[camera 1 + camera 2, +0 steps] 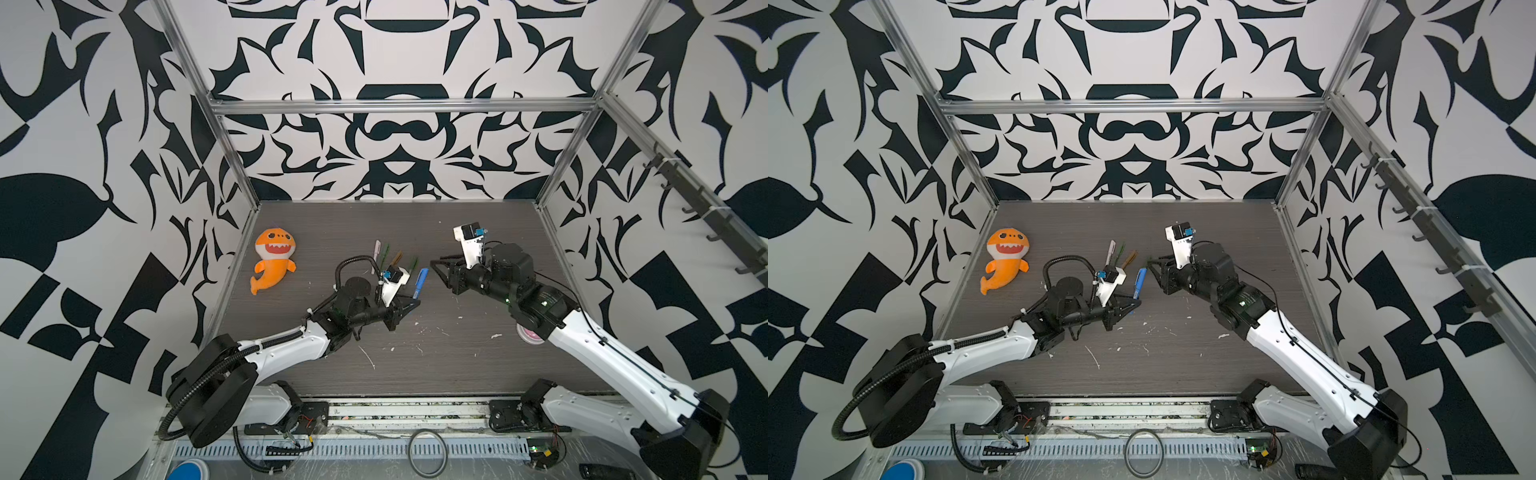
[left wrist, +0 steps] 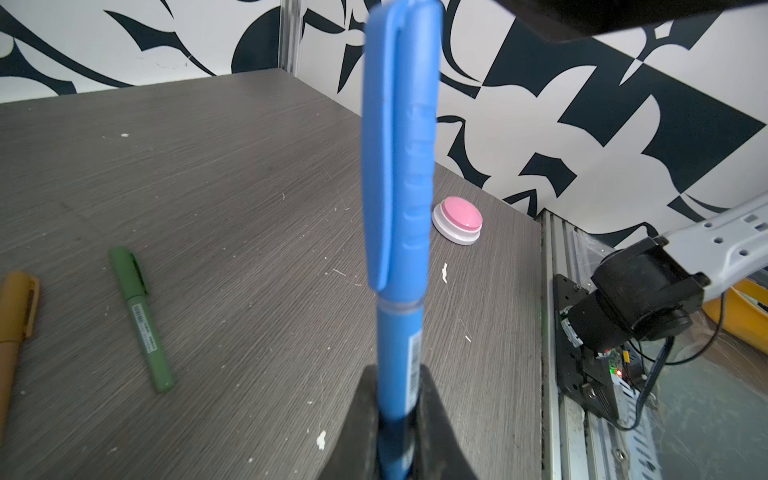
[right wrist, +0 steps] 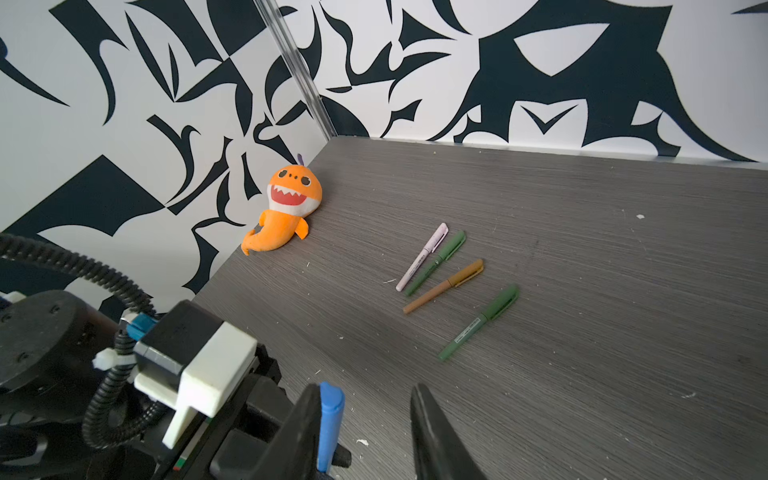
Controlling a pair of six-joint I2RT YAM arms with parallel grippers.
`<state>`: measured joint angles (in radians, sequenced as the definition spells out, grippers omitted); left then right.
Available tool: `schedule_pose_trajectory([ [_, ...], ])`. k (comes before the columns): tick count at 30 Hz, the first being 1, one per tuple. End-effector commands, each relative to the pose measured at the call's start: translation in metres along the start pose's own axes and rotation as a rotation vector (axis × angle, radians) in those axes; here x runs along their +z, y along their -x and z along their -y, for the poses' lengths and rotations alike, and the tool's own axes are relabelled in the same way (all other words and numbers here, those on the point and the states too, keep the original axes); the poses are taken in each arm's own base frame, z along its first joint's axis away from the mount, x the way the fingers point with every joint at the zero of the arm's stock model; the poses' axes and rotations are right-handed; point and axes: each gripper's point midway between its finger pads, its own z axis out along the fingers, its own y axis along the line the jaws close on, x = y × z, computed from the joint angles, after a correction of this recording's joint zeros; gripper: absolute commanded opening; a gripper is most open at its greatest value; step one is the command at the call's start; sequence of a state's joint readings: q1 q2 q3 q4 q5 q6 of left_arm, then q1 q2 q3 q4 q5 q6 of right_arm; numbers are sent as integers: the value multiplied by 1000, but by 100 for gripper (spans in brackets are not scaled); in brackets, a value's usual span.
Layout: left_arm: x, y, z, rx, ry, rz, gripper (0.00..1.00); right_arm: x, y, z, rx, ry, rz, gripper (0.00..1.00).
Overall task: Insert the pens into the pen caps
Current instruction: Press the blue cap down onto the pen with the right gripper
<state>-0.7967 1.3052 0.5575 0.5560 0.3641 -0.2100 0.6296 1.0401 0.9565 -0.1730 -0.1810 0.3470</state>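
Note:
My left gripper (image 2: 398, 374) is shut on the barrel of the blue pen (image 2: 400, 336), which points up and away from it. The blue pen cap (image 2: 399, 145) sits on the pen's far end. My right gripper (image 3: 365, 390) is open; the blue cap's top (image 3: 331, 411) is a short way clear of both fingers. In both top views the blue pen (image 1: 420, 282) (image 1: 1139, 282) is mid-table between the grippers. A pink-white pen (image 3: 424, 255), a green pen (image 3: 436, 262), an orange-brown pen (image 3: 444, 286) and another green pen (image 3: 480, 322) lie capped on the table.
An orange shark plush (image 1: 274, 259) lies at the table's back left. A pink push button (image 2: 457, 220) sits near the right arm at the table's right side. White scuffs and flecks dot the grey table (image 1: 415, 365). Patterned walls close three sides.

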Motion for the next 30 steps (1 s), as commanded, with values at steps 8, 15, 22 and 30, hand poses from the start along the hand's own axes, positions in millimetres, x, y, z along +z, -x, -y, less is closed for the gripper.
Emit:
schedule_pose_trajectory([
  [8,1,15,8,36,-29,7,3,0,19,-20,-6,103,36,43],
  [15,0,19,10,30,-36,18,3,14,12,-21,27,128,11,40],
  [22,0,24,14,26,-51,30,3,22,3,-25,56,172,-27,19],
  [30,-8,59,13,-7,-20,156,3,25,-26,-17,57,160,-97,4],
])
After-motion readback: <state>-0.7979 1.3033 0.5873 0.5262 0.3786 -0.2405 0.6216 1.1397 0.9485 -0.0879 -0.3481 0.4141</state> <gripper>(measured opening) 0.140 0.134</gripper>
